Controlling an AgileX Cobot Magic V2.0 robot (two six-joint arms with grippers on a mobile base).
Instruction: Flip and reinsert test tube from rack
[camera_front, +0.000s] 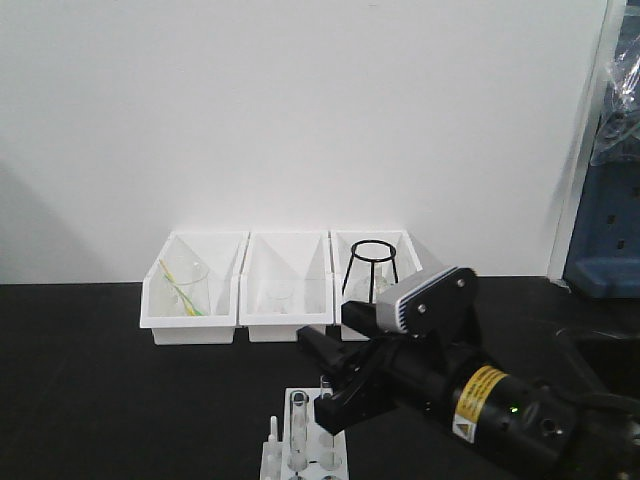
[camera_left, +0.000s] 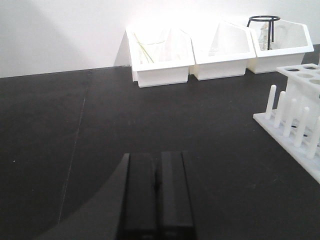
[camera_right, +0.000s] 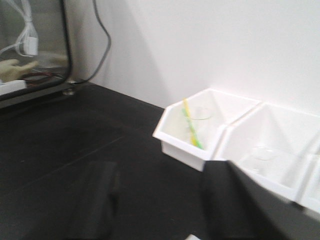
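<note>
Black tabletop (camera_front: 90, 380); frame edge crops rack (camera_front: 300, 450).

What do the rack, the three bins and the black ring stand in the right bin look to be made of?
The rack: opaque white plastic by its look, smooth and slightly glossy, with moulded pegs and round holes. The three bins: also white plastic, thin walls that glow a little under the light. The ring stand: thin black rods, probably painted or coated metal wire; the finish is too small to judge.

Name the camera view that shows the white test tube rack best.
Left wrist view: the small white plastic rack with round holes shows holes and side pegs unobstructed, though cropped at the right. The front view has it partly hidden behind the right arm; the right wrist view hardly shows it.
</note>
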